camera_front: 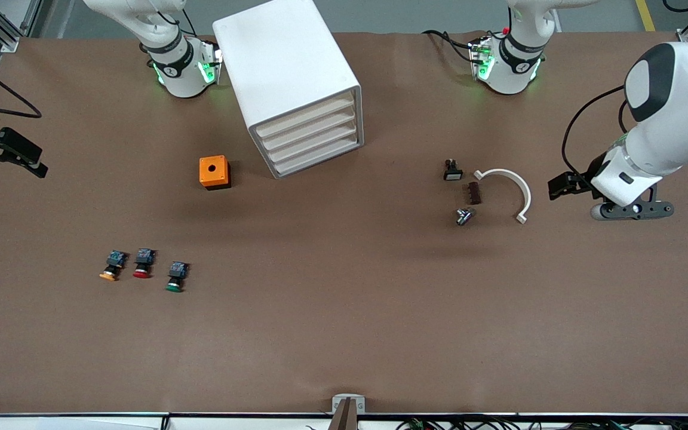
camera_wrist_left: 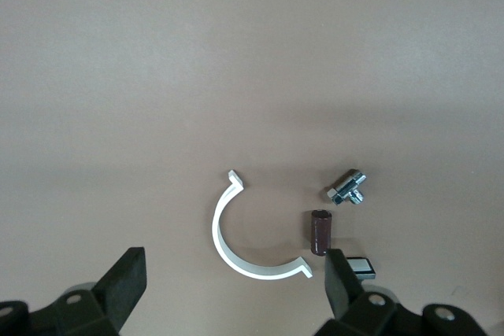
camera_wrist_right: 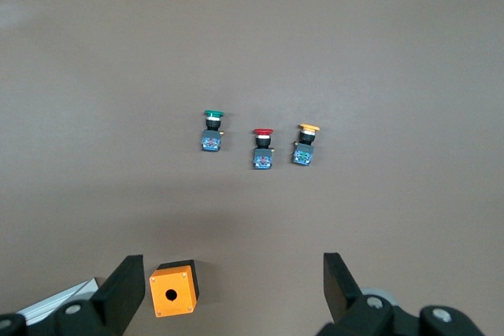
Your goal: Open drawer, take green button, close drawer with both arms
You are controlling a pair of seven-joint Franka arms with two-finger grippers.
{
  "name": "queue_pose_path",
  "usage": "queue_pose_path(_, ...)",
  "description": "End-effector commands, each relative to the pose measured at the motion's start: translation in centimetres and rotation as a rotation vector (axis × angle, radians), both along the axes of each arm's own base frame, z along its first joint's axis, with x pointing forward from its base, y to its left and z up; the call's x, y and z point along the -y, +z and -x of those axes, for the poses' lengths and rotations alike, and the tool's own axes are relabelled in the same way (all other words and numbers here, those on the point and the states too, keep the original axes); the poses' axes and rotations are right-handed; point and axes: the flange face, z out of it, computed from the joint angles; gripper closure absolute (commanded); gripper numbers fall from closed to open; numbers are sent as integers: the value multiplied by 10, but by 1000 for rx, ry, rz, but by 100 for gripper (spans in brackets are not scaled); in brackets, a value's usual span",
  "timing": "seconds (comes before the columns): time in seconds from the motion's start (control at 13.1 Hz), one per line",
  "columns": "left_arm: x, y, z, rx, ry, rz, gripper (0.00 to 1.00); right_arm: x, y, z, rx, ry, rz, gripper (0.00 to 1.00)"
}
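White cabinet [camera_front: 296,83] with four shut fronts; the drawer [camera_front: 316,140], third of these, is closed. The green-capped button [camera_front: 175,277] lies on the brown table [camera_front: 344,334], beside red-capped [camera_front: 143,263] and yellow-capped [camera_front: 113,266] buttons. Left gripper [camera_wrist_left: 234,287] hangs over the white curved clip [camera_front: 510,190], fingers spread, empty. Right gripper [camera_wrist_right: 233,293] waits above its table end, likewise spread and empty.

cabinet [camera_front: 293,83] between arm bases | box [camera_front: 214,172] beside it | button [camera_front: 175,277] nearer camera
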Motion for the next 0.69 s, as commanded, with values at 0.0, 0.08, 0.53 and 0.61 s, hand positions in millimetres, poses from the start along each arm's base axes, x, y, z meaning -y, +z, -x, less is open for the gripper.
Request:
queue_pose_path(0.0, -7, 6, 4, 23, -13, -11, 0, -2, 2, 4, 4, 14, -10, 0)
queue_pose_path(0.08, -11, 9, 3, 27, -5, -11, 0, -2, 2, 4, 4, 13, -10, 0)
queue_pose_path(0.53, -17, 69, 1, 56, 1, -9, 0, -2, 3, 3, 16, 16, -4, 0)
queue_pose_path(0.61, -16, 85, 0, 58, 8, -9, 0, 0, 5, 2, 24, 15, -2, 0)
